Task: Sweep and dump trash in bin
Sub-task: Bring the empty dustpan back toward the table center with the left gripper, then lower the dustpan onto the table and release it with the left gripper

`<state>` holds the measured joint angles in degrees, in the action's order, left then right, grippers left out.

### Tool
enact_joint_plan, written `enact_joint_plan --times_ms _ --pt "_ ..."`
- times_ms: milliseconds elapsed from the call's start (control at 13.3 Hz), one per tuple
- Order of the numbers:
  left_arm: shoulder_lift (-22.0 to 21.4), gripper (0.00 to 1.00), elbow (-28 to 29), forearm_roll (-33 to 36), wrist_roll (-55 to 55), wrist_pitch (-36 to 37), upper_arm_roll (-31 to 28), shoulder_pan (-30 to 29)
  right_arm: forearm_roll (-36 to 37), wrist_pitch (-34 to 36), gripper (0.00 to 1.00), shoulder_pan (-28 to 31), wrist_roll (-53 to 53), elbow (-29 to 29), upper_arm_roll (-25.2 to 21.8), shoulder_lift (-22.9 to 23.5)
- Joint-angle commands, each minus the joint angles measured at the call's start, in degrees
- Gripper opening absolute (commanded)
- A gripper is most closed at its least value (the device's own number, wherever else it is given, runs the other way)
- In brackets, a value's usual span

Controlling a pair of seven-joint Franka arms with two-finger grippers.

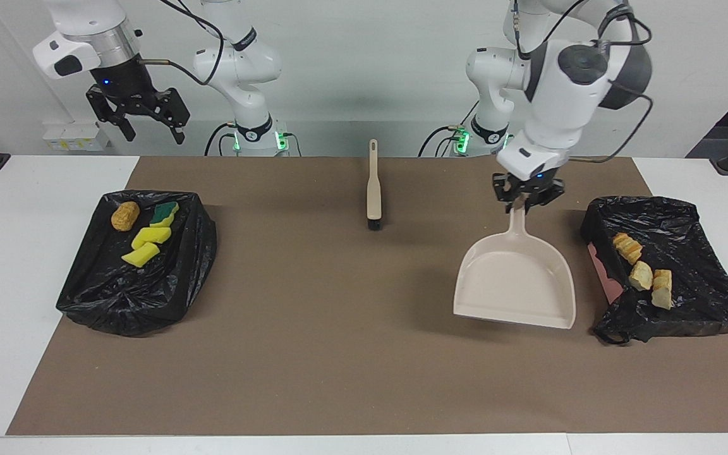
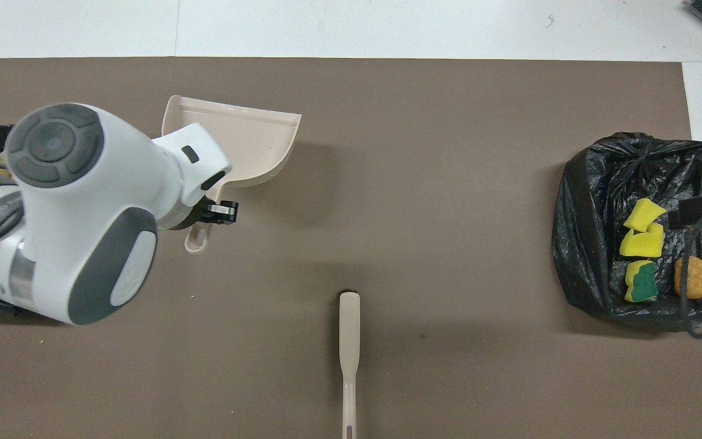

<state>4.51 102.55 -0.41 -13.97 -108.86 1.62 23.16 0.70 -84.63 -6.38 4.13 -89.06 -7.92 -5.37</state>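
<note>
My left gripper (image 1: pixel 522 201) is shut on the handle of the beige dustpan (image 1: pixel 515 284), whose empty pan hangs low over the brown mat beside the black-bagged bin (image 1: pixel 696 253) at the left arm's end. Three pale bread-like chunks of trash (image 1: pixel 643 273) lie in that bin. At the right arm's end a second black-bagged bin (image 1: pixel 168 284) holds yellow sponge pieces (image 1: pixel 146 243), a green-topped sponge (image 1: pixel 165 213) and a brown lump (image 1: pixel 125 216). My right gripper (image 1: pixel 143 120) waits open, raised above that bin's outer side edge. From overhead, my left arm covers much of the dustpan (image 2: pixel 247 137).
The beige brush (image 1: pixel 373 189) with black bristles lies on the mat in the middle near the robots, handle toward them; overhead the brush (image 2: pixel 349 341) shows at the bottom centre. The brown mat (image 1: pixel 339 347) covers most of the white table.
</note>
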Motion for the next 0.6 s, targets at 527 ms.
enact_joint_plan --times_ms 527 --pt "13.94 0.00 -1.57 -3.37 -18.02 -18.40 -0.91 13.04 -1.14 -0.71 1.00 0.85 -1.49 -1.12 0.45 -0.69"
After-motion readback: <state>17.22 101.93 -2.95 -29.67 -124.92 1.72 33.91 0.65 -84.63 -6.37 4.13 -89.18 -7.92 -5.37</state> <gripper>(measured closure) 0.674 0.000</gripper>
